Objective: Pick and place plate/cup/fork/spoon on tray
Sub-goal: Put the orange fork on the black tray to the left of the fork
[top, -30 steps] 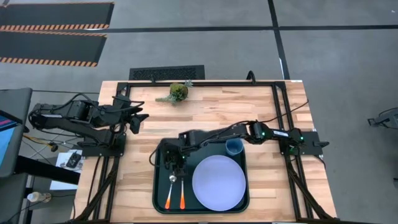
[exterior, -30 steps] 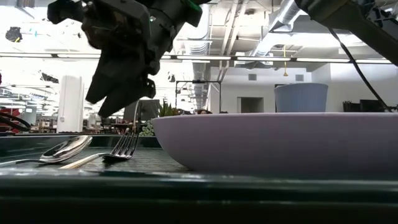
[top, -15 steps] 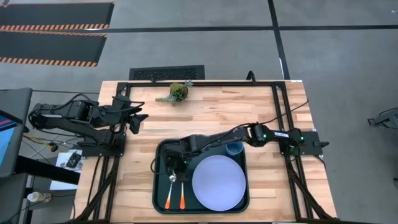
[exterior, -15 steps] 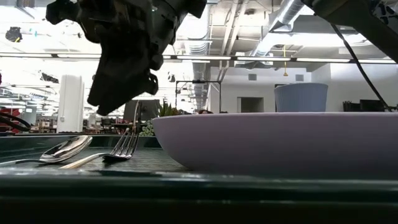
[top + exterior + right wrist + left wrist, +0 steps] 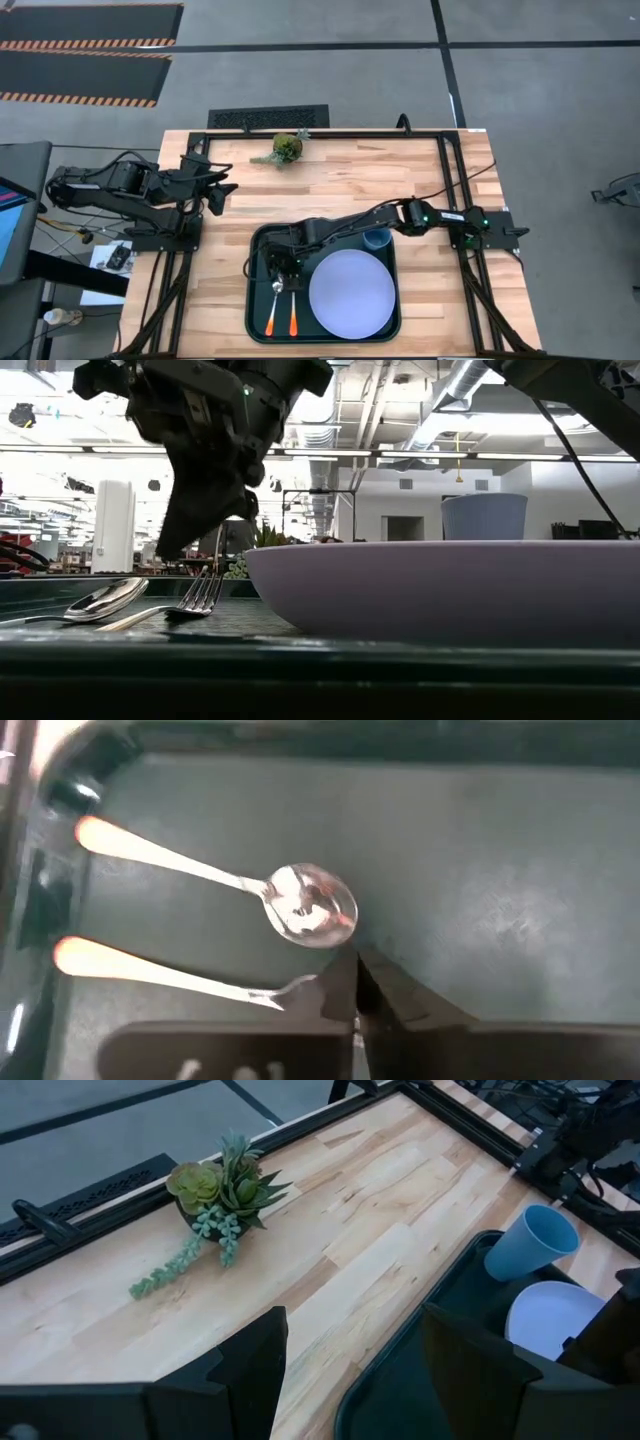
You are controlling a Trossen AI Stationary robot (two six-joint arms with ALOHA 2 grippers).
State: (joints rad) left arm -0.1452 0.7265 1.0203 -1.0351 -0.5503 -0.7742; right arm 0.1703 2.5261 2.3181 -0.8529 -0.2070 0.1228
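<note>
The dark tray [image 5: 262,243] holds the lavender plate [image 5: 351,293], the blue cup [image 5: 377,238], the spoon [image 5: 276,290] and the fork [image 5: 292,292]. Spoon and fork lie side by side at the tray's left, orange handles toward the near edge. My right gripper [image 5: 280,266] hangs shut just above their metal heads; in the low view its tip [image 5: 174,546] is clear of the fork [image 5: 196,600] and the spoon [image 5: 108,600]. In the right wrist view the shut fingers [image 5: 357,982] hide part of the fork's tines. My left gripper [image 5: 216,195] waits open at the table's left.
A small succulent plant [image 5: 287,148] lies on the wooden table near its far edge. In the left wrist view the cup [image 5: 531,1242] and the plate [image 5: 548,1316] show on the tray [image 5: 400,1380]. Black frame rails run along the table's edges.
My right gripper has shut its fingers, with nothing between them, and has shifted a little toward the table's near edge above the spoon and fork. Spoon, fork, plate and cup have stayed where they were.
</note>
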